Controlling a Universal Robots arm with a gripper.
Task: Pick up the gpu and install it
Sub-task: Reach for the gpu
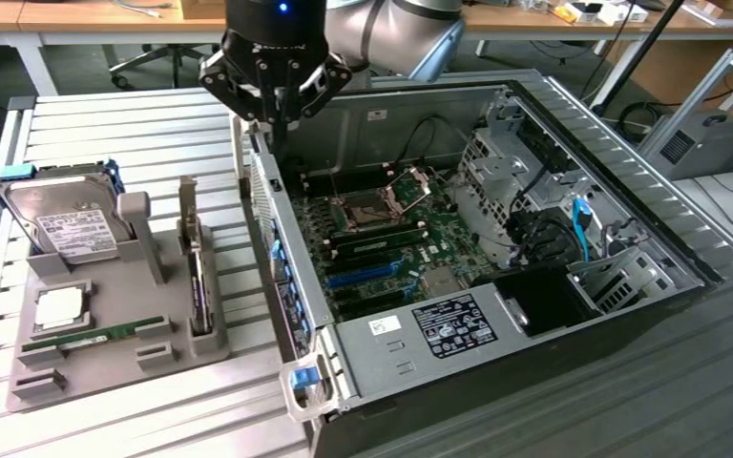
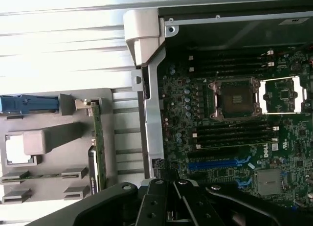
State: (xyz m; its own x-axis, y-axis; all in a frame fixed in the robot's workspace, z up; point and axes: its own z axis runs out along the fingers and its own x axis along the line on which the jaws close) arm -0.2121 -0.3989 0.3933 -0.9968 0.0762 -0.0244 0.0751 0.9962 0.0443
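Gpu (image 1: 195, 272) stands upright in grey holder (image 1: 112, 361); empty tool (image 1: 275, 119), pressed together, above case wall (image 1: 268, 205).

Gpu (image 1: 195, 277) lower edge hidden in holder (image 1: 99, 305) slot; drive (image 1: 68, 224) label text illegible; arm (image 1: 399, 33) cut off by picture edge

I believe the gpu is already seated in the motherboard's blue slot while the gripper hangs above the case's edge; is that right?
Not quite: the blue slot is empty. The exterior view shows the gpu standing on edge in the grey holder beside the case. The gripper does hang above the case's edge.
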